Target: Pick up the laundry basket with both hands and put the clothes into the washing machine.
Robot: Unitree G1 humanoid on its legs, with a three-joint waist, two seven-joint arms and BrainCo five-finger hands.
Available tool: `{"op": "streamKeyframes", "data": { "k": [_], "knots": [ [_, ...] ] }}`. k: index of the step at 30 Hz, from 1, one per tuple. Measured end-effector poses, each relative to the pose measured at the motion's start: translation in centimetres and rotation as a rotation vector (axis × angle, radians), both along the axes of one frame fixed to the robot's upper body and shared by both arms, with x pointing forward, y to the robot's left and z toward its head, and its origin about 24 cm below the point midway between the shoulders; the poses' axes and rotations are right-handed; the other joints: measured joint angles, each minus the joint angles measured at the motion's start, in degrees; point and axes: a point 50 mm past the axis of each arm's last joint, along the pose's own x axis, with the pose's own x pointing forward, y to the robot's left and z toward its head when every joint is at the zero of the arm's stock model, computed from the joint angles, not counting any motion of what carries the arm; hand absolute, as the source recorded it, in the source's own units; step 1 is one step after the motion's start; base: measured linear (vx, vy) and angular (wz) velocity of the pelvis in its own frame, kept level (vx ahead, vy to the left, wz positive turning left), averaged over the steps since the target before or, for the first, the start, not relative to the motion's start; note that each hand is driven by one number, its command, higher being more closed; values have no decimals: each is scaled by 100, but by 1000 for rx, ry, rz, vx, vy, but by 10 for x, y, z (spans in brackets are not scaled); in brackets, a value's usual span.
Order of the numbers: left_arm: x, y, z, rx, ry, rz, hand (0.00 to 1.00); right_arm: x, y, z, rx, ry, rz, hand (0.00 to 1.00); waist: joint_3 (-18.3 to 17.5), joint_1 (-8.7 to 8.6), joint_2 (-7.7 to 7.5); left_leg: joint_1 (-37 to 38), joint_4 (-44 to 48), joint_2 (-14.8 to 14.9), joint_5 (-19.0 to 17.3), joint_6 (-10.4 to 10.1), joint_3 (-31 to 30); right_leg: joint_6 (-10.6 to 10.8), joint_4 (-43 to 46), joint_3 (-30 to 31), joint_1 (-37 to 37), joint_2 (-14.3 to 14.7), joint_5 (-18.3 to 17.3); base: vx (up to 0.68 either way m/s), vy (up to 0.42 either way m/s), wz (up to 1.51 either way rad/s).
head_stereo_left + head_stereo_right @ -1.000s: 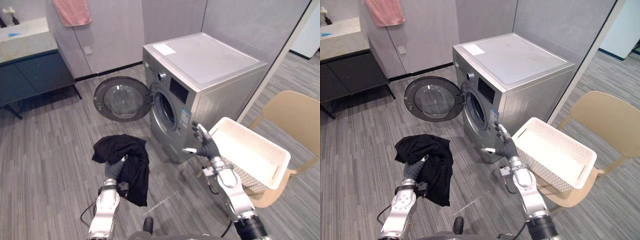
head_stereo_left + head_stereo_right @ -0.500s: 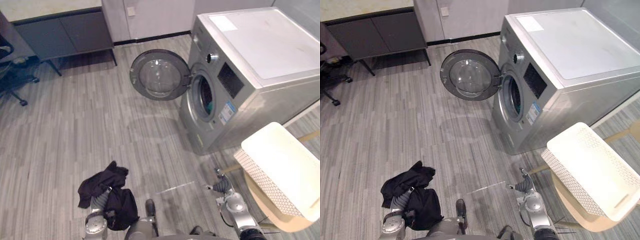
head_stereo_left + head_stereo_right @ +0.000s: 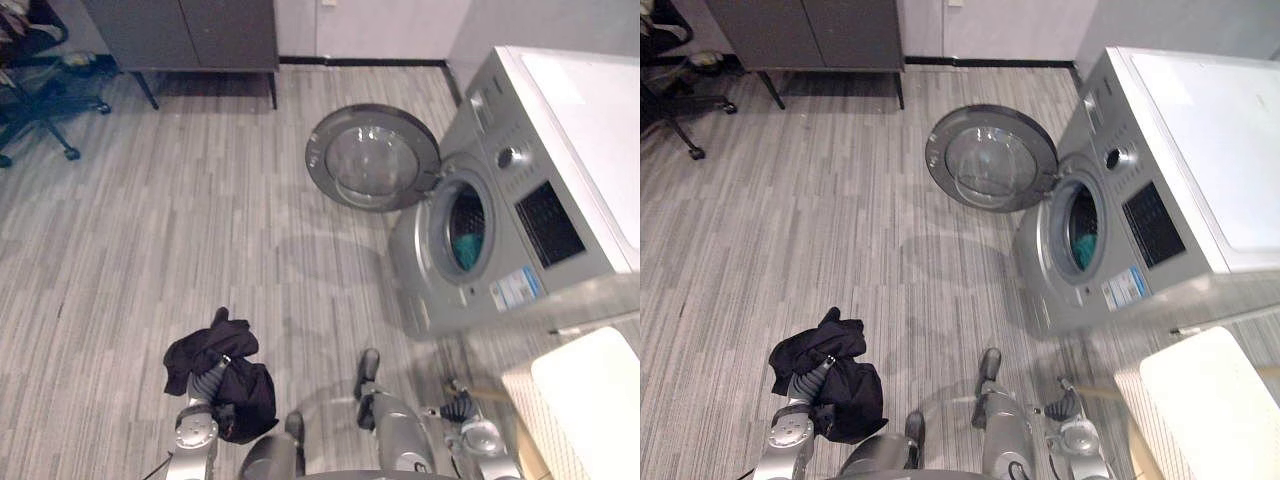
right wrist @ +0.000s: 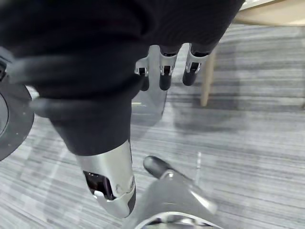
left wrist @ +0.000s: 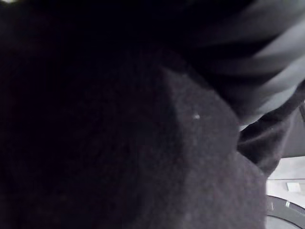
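Note:
A black garment hangs bunched over the end of my left arm, low at the left. My left hand has its fingers buried in it, the back of the hand and the thumb tip showing on top, and the black garment covers the fingers in the left wrist view too. My right hand is low at the right, fingers straight and holding nothing. The white laundry basket sits at the bottom right corner, apart from both hands. The silver washing machine stands at the right with its round door swung open and a teal cloth in the drum.
A tan chair stands under the basket, one leg just past my right hand. A dark cabinet lines the far wall. An office chair is at the far left. Grey plank floor lies between me and the washer.
The whole view has shifted, so the camera moved. Both hands now sit lower in it. My right hand, by the basket's rim a second ago, is apart from it. The garment stays on my left hand.

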Motion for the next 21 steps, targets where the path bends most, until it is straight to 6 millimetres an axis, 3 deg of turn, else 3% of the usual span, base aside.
{"op": "streamKeyframes", "data": {
  "k": [1,2,3,4,5,7,10,12,14,15,16,17,18,19,21],
  "knots": [
    [-7,-6,-4,-11,18,-8,100,-6,-1,0,-4,3,-7,0,-82,58,182,111,292,193,-148,-252,45,-145,361,-139,67,83,22,601,-235,42],
    [-6,-10,-3,-26,6,-3,100,1,-2,5,-7,-32,1,0,-43,44,336,-340,1541,498,-110,-466,287,-332,642,-305,197,191,-274,737,-311,26],
    [-5,-13,-1,-36,-5,-2,100,5,-1,8,-8,-51,7,0,-21,63,396,-582,2235,679,35,-655,453,-427,685,-364,308,289,-379,617,-265,-1],
    [-9,-20,-1,-64,-14,19,100,12,1,15,-13,-94,25,0,-35,174,542,-1056,3578,1123,523,-736,725,-577,672,-392,610,539,-564,722,-274,-40],
    [-10,-25,-2,-82,-14,17,100,19,3,22,-14,-136,29,0,-22,323,578,-1366,4400,1461,535,-704,893,-642,631,-336,947,715,-727,577,-169,-44],
    [-5,-32,1,-98,-34,-14,100,28,6,30,-5,-191,23,0,35,332,476,-1704,4862,1610,405,-500,1051,-620,477,-275,1464,754,-999,449,-104,-12],
    [0,-38,8,-119,-74,-16,100,34,8,37,0,-238,4,0,45,467,409,-2067,4217,1640,256,-262,1224,-568,259,-13,1951,757,-1214,469,7,-39],
    [5,-39,11,-116,-91,-22,100,36,12,39,10,-253,3,0,78,613,355,-2167,2880,1416,252,-250,1005,-399,183,335,2165,692,-1319,345,151,-78],
    [5,-40,11,-117,-92,-26,100,36,13,40,11,-257,5,0,80,620,351,-2088,1532,1090,457,-488,392,-146,255,648,2238,614,-1494,361,296,-93],
    [3,-44,9,-125,-84,-32,100,35,11,40,6,-256,4,0,-9,635,508,-1929,731,1060,856,-601,-73,49,412,916,2206,689,-1687,343,385,-121],
    [1,-45,7,-124,-67,-44,100,32,16,36,23,-240,-2,0,-43,642,513,-1835,865,1082,1284,-575,-72,225,616,1211,2216,720,-1920,441,495,-131],
    [4,-40,7,-99,-64,-63,100,26,25,30,55,-220,-14,0,-111,601,226,-1771,1004,969,1030,-478,226,302,663,1389,2205,498,-1961,283,320,-104],
    [4,-38,8,-90,-65,-69,100,22,29,28,67,-211,-19,0,-134,597,143,-1721,1027,938,942,-420,439,345,660,1522,2177,393,-1965,277,281,-87],
    [5,-37,9,-83,-67,-72,100,20,32,27,76,-204,-23,0,-253,610,-56,-1636,1075,930,860,-293,734,442,667,1677,2124,286,-1909,267,289,-136],
    [6,-36,10,-70,-68,-87,100,21,33,27,79,-207,-21,0,-268,601,-77,-1328,1031,975,670,-139,1327,624,705,1667,2014,92,-1684,228,270,-143]
  ]
}}
